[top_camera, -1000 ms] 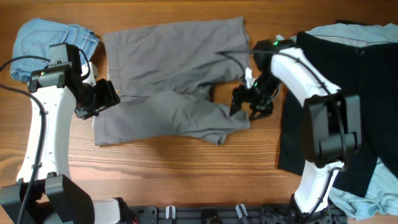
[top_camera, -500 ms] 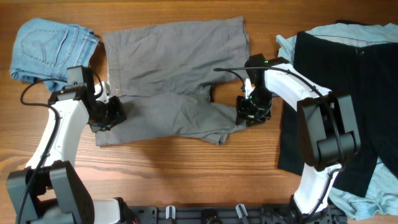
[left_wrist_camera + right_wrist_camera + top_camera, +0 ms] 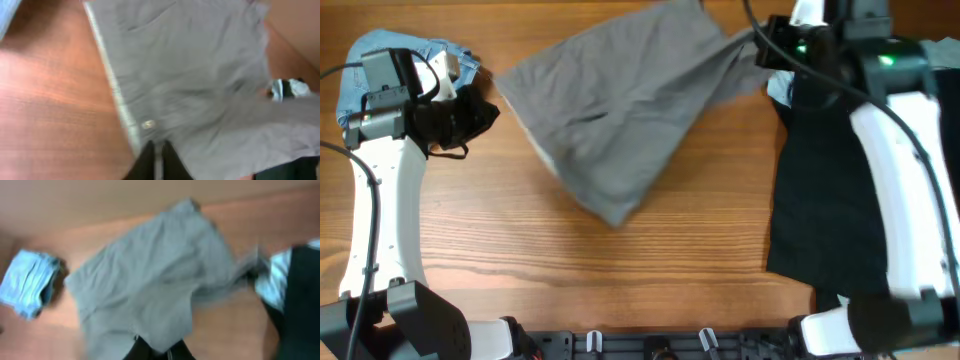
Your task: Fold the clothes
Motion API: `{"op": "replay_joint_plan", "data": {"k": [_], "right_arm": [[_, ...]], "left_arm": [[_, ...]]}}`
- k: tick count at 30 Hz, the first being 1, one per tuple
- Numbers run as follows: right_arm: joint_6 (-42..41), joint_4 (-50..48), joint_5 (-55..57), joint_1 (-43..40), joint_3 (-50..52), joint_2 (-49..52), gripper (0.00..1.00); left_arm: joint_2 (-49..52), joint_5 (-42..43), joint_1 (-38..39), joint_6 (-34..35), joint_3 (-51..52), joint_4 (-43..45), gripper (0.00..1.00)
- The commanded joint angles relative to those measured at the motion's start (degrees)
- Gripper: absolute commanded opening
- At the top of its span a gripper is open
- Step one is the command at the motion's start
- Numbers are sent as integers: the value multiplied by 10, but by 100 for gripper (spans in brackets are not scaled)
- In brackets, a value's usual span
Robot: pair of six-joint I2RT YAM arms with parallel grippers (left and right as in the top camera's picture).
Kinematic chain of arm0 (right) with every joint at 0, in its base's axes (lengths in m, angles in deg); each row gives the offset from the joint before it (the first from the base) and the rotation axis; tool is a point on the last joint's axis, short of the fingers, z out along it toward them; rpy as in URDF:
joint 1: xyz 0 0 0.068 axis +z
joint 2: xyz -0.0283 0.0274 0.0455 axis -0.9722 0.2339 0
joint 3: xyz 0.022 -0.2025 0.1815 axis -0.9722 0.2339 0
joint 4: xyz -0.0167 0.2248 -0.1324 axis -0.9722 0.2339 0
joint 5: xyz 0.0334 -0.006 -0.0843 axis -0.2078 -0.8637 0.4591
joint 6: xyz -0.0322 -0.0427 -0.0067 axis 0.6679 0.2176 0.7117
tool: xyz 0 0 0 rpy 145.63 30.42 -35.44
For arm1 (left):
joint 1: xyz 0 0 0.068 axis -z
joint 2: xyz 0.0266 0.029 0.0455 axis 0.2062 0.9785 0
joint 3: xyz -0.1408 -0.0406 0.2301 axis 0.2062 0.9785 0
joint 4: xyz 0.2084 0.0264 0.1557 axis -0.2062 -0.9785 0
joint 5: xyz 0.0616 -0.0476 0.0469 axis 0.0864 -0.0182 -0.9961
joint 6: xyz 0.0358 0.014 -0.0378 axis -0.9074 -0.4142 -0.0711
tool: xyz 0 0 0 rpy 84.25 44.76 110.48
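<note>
The grey shorts hang lifted off the table, held by my right gripper alone, and a loose corner droops toward the table's middle. My left gripper is shut beside their left edge; in the left wrist view its fingertips are empty near the pale waistband seam of the shorts. My right gripper is shut on the right end at the far side. The right wrist view is blurred, and there the gripper bites the grey cloth.
Folded light-blue denim shorts lie at the far left, behind my left arm. A large black garment covers the right side of the table, and pale-blue cloth shows at its upper left edge. Bare wood lies near the front edge.
Both grippers closed and rose, the right one with the grey shorts. The shorts, flat on the table before, now hang in the air, shifted toward the far side.
</note>
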Motion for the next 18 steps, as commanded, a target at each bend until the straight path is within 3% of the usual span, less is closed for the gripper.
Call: {"op": "replay_joint_plan", "data": {"k": [1, 4, 5, 6, 7, 8, 9, 18], "right_arm": [[-14, 87, 14, 9, 8, 8, 4], [-18, 135, 59, 9, 17, 10, 5], [-21, 135, 76, 9, 18, 10, 21], [-30, 135, 92, 9, 19, 10, 53], [-35, 131, 108, 9, 19, 10, 75], [-35, 126, 123, 9, 19, 10, 88], [-36, 126, 132, 8, 19, 10, 94], [-43, 135, 139, 4, 19, 10, 98]], "left_arm": [[-1, 13, 19, -11, -2, -40, 26], [1, 10, 56, -51, -1, -74, 47], [3, 3, 72, -57, -1, -84, 50], [5, -1, 89, -64, 0, -91, 52], [9, -11, 114, -63, 6, -95, 54], [14, -27, 141, -63, 17, -95, 54], [20, -38, 160, -63, 26, -95, 56], [108, -45, 255, -36, 119, -40, 57]]}}
